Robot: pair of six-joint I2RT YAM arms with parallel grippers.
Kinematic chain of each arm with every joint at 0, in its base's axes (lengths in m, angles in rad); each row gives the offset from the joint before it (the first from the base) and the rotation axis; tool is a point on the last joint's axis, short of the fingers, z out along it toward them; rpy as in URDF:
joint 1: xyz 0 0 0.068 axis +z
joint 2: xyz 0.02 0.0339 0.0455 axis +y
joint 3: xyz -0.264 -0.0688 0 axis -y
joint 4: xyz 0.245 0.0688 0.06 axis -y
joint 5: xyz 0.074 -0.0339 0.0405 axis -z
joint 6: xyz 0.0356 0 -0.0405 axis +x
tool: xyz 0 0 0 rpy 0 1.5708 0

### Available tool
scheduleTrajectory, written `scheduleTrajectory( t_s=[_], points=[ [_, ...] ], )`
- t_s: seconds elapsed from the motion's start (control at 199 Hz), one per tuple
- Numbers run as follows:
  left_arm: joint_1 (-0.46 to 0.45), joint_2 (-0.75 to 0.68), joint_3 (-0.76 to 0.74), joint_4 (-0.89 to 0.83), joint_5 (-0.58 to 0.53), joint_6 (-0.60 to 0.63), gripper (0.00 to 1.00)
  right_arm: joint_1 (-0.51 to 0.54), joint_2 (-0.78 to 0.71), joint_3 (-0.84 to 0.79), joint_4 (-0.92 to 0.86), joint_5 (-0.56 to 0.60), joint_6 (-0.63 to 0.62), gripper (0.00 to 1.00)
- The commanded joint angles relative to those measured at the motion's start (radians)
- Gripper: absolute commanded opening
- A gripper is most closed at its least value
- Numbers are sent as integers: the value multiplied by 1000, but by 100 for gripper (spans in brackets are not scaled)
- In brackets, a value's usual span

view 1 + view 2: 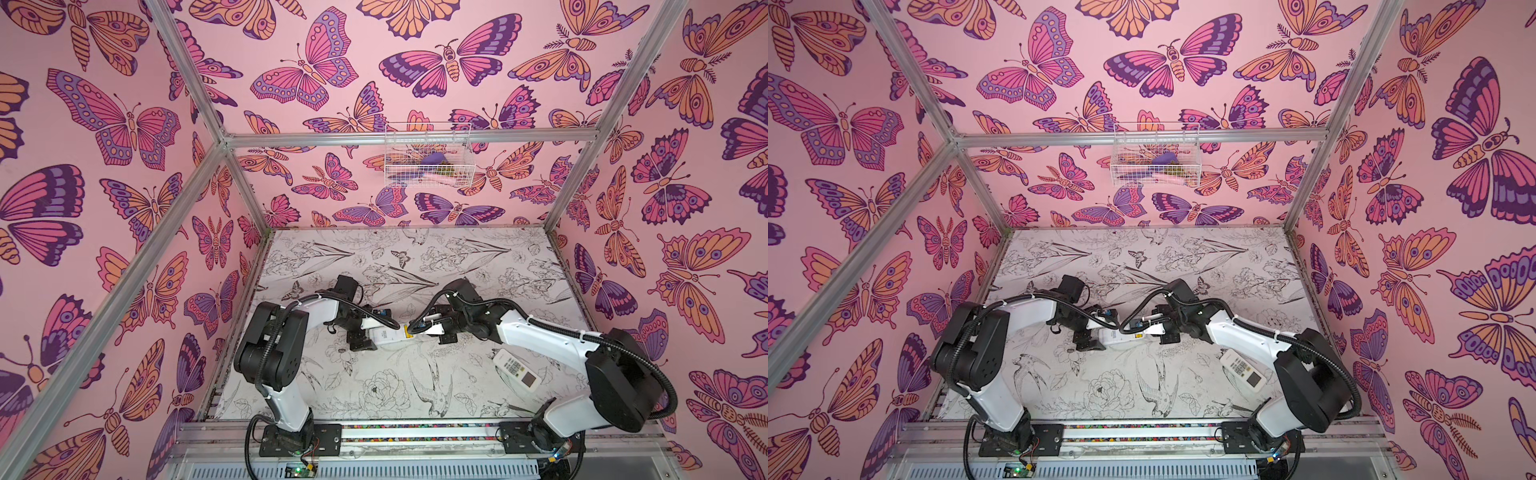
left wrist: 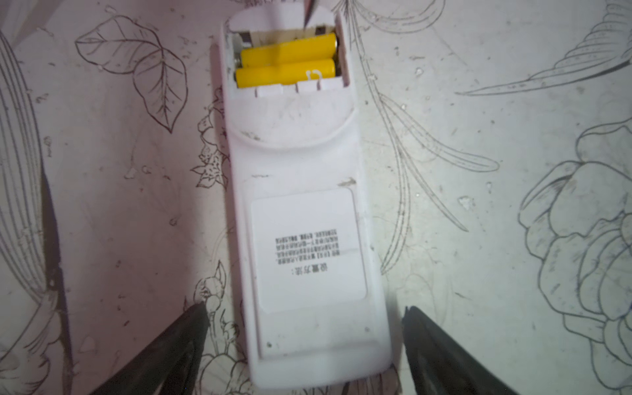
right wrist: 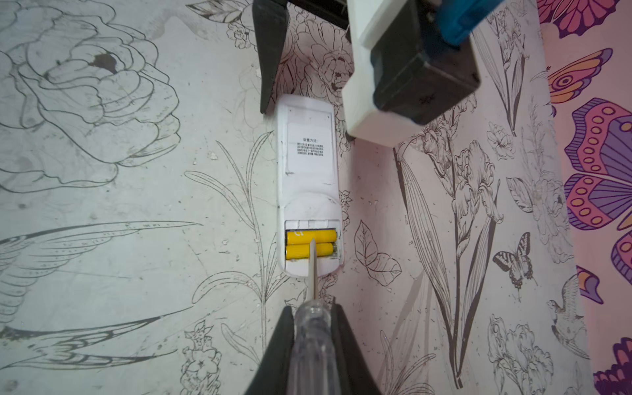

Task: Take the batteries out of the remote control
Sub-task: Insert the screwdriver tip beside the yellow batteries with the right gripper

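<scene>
A white remote control (image 2: 301, 222) lies face down on the table between the two arms, also seen in the right wrist view (image 3: 307, 164) and in both top views (image 1: 388, 334) (image 1: 1113, 336). Its battery bay is uncovered, with two yellow batteries (image 2: 287, 65) (image 3: 301, 251) side by side inside. My left gripper (image 2: 306, 307) (image 1: 371, 333) is open, one finger on each side of the remote's label end, with a gap on both sides. My right gripper (image 3: 313, 307) is shut on a clear-handled screwdriver (image 3: 313, 335). The metal tip of the screwdriver lies over the batteries.
A second white remote (image 1: 517, 370) (image 1: 1241, 369) lies face up near the right arm's base link. A wire basket (image 1: 428, 156) hangs on the back wall. The left arm's wrist block (image 3: 410, 68) hangs close above the remote's far end.
</scene>
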Motion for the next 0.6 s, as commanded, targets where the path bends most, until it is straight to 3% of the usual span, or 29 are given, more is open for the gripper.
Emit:
scheduleTrajectory(
  t_s=[0.0, 0.226, 0.391, 0.597],
  points=[
    [-7, 43, 6, -13, 11, 38, 85, 13, 24, 46, 12, 14, -65, 0],
    [-1, 69, 22, -15, 27, 53, 71, 19, 51, 46, 53, 56, -95, 0],
    [-1, 78, 27, -15, 25, 52, 54, 21, 85, 49, 54, 51, -82, 0],
    [-3, 74, 21, -15, 25, 63, 51, 21, 88, 53, 40, 62, -51, 0]
  ],
)
